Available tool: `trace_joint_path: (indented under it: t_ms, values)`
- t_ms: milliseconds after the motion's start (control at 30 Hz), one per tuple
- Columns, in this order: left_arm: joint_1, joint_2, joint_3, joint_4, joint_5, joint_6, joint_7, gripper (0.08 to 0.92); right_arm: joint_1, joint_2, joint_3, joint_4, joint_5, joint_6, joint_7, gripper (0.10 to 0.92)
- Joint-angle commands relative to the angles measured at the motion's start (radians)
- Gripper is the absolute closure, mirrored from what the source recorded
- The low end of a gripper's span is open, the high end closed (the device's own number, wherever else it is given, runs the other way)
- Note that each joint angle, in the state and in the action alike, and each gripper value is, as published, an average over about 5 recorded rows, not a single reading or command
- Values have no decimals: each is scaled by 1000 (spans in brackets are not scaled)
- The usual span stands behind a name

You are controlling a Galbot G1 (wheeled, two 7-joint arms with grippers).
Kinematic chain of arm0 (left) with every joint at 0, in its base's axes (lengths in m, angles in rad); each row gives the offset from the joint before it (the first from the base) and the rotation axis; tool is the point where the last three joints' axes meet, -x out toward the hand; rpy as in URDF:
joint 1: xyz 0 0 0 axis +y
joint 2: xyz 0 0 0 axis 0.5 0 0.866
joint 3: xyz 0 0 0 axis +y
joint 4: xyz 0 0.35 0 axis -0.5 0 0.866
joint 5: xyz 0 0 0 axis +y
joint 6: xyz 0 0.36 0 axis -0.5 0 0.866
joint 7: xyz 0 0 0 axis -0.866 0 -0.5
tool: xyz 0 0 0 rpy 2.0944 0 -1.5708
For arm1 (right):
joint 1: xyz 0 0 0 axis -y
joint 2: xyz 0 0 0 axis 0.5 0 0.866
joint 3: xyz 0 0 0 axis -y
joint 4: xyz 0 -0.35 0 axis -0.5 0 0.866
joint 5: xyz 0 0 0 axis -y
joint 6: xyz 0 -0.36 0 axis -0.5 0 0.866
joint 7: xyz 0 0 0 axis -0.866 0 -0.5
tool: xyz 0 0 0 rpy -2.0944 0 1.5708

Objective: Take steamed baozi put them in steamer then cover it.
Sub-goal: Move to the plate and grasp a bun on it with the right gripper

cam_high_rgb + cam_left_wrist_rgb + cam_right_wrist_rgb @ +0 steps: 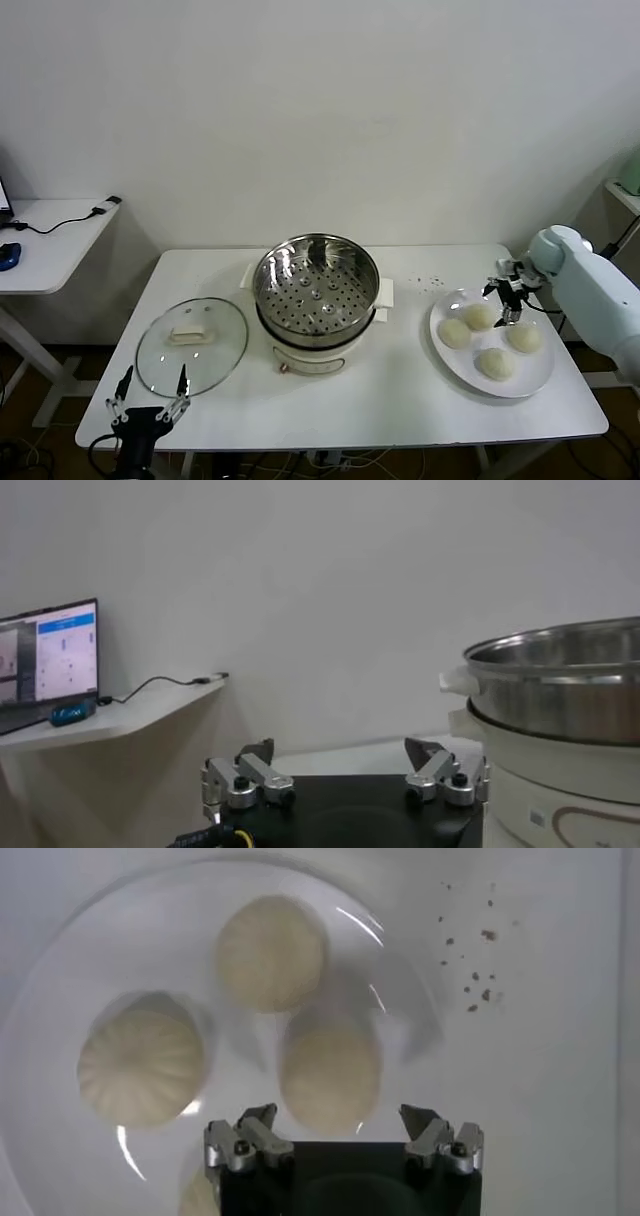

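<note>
Smooth domed baozi (pixel 478 316) under open right pincer (pixel 508 291), glossy plate (pixel 533 381).

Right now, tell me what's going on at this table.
The right gripper hangs open above the white plate, over one of the four steamed baozi, none picked up yet. The steamer stands uncovered and empty in the middle of the table; its glass lid lies beside it. The left gripper waits open at the table's near edge by the lid.

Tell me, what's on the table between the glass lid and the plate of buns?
The steamer sits between the lid and the plate, as the head view shows. Its perforated tray holds no buns yet.
</note>
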Motion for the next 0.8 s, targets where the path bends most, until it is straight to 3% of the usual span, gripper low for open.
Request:
trace_joint_path:
  t_ms: [33, 333, 800]
  values:
    - [-4, 0, -2, 3, -4, 5, 2, 177, 45, 81, -32, -118, -48, 17, -17, 203]
    - [-13, 4, -9, 13, -3, 5, 1, 177, 49, 96, -29, -140, -50, 19, -37, 206]
    - [-8, 2, -8, 13, 1, 1, -2, 177, 57, 98, -15, -141, -48, 34, -53, 324]
